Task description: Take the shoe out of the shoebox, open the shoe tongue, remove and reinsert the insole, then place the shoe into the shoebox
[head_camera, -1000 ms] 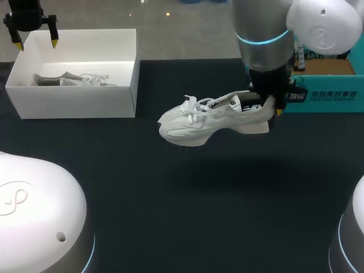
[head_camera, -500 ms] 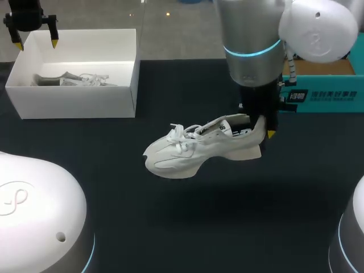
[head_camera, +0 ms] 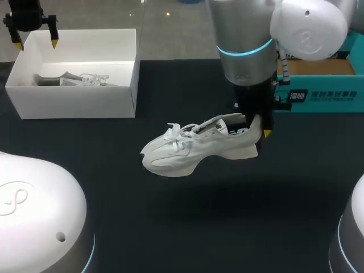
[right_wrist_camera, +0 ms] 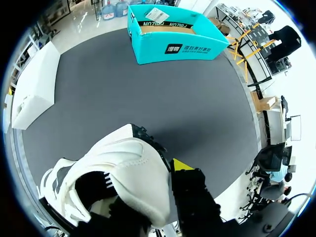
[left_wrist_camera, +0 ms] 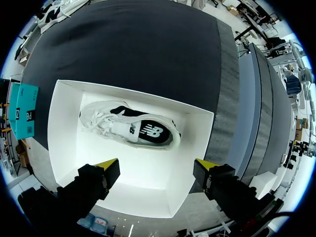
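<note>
While the right claw (head_camera: 259, 129) grips its heel, the white shoe (head_camera: 193, 151) hangs above the middle of the table (head_camera: 170, 227).
Far left, the left claw (head_camera: 37, 44) hangs open over the white shoebox (head_camera: 74, 102) with another shoe (left_wrist_camera: 131, 129) inside.

Teal box (head_camera: 341, 104) bore dark characters beside a black label, too small to read — shoe (left_wrist_camera: 129, 129) in the white shoebox (left_wrist_camera: 63, 129) carried a white logo on its dark insole
</note>
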You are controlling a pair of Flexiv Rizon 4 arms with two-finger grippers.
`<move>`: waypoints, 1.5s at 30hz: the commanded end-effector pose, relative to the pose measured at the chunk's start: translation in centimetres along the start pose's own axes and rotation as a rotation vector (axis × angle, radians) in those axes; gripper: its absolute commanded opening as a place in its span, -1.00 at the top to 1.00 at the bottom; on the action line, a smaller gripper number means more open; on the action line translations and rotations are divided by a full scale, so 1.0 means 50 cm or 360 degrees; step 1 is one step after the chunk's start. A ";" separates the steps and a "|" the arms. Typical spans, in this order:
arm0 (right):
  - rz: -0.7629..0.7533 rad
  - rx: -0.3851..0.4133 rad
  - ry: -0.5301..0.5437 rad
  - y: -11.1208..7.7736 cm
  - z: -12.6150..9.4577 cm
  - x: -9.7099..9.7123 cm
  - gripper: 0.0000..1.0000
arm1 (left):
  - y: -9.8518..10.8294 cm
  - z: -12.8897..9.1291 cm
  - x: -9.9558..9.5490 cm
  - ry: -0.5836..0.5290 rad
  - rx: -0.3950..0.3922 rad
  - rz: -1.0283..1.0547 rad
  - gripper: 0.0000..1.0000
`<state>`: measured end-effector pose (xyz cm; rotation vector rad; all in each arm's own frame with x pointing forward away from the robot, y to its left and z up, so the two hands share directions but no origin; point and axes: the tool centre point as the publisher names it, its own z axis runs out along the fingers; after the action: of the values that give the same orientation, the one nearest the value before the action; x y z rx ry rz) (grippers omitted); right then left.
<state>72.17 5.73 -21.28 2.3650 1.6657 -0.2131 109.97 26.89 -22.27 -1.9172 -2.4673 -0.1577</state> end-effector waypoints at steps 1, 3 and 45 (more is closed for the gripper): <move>0.0000 0.0002 -0.0001 0.001 -0.002 0.002 1.00 | 0.000 0.000 0.001 0.0002 -0.0001 0.0002 -1.00; -0.0051 -0.0003 -0.0033 -0.005 0.014 0.016 1.00 | 0.000 0.000 0.001 0.0002 -0.0001 0.0002 -1.00; -0.0361 0.0176 0.0194 -0.142 0.197 0.132 -1.00 | 0.000 0.000 0.001 0.0002 -0.0001 0.0002 -1.00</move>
<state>68.72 13.17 -36.10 2.2957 1.9927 -0.2939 109.97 26.89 -22.27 -1.9171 -2.4673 -0.1576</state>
